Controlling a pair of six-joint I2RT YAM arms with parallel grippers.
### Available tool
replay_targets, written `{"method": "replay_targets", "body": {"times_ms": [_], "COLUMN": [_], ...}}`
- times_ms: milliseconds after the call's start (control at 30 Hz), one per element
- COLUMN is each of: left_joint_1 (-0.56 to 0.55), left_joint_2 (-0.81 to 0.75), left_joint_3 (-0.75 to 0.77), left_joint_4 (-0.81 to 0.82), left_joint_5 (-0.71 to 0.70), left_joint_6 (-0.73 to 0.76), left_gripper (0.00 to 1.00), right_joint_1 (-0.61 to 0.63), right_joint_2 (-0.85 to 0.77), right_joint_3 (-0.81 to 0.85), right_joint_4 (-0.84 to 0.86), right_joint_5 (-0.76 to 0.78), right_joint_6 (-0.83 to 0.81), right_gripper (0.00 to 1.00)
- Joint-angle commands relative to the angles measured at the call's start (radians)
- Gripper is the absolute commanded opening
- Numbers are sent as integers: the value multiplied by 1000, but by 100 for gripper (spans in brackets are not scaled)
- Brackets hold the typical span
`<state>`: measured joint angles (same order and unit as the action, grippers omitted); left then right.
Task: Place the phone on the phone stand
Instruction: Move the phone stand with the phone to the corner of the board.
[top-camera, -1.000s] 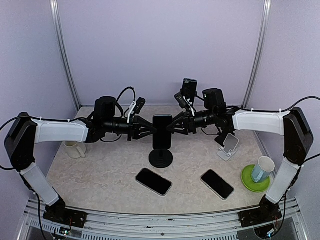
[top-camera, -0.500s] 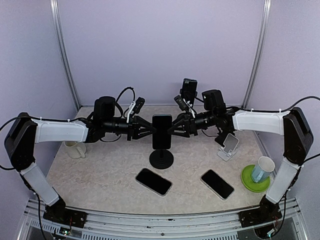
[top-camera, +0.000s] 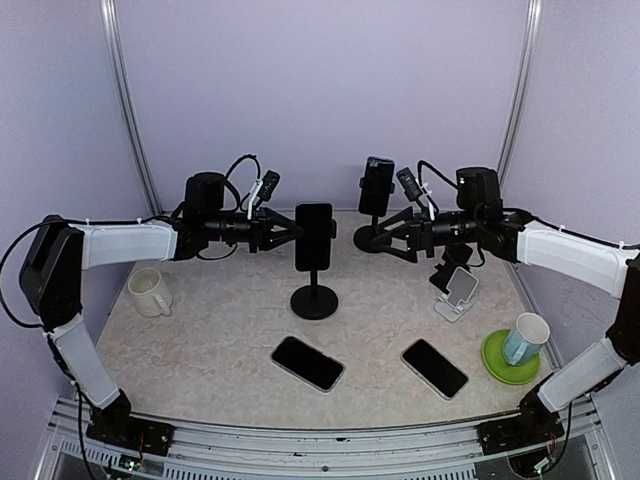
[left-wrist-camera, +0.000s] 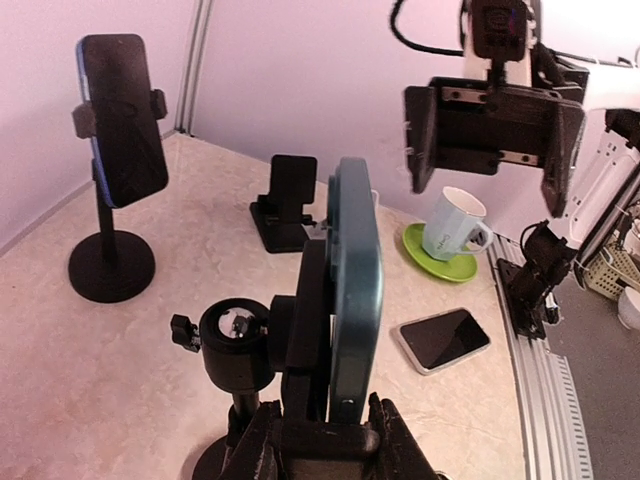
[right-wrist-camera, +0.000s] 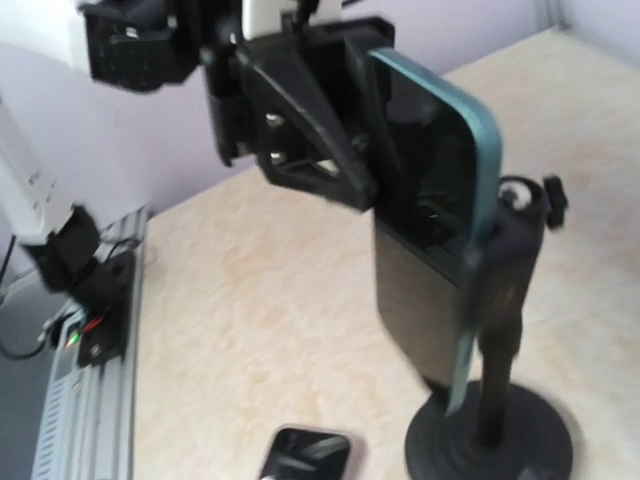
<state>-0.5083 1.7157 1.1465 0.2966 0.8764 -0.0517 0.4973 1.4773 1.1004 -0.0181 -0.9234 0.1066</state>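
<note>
A dark phone stands upright in the clamp of a black round-based stand at mid table. My left gripper is at the phone's left edge. In the left wrist view its fingers are closed across the edge-on phone and the clamp behind it. My right gripper is to the right of the phone, apart from it. It shows in the left wrist view with jaws wide open and empty. The right wrist view shows the phone but not its own fingers.
A second stand holding a phone is at the back. A small white stand is at the right. Two phones lie flat in front. A mug is at the left, and a cup on a green saucer at the right.
My right gripper has drawn back to the right, away from the phone. The phone, its stand and my left gripper have shifted slightly back and left.
</note>
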Motion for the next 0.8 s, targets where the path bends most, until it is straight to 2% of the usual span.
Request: {"method": "replay_targets", "body": {"times_ms": [0,433,633,767], "left_joint_1": [47,169,225,240], "left_joint_2": [33,272,379,438], "left_joint_3": [142,441,546,616], "left_joint_4": [102,199,287,274], "left_joint_5": [46,89,129,125], "left_joint_6": [14,-35,-104,-93], "left_gripper": [0,0,0,0], "right_joint_1": [-20,-20,-20,-20], "right_joint_2": [-115,-363,-429,-486], "right_joint_3": [-66,-205,-266,-296], "right_joint_4": [14,-41,-71,-100], "right_joint_5": [90,241,240,260], "right_joint_6": [47,71,70,64], "right_gripper": [87,88,89,92]}}
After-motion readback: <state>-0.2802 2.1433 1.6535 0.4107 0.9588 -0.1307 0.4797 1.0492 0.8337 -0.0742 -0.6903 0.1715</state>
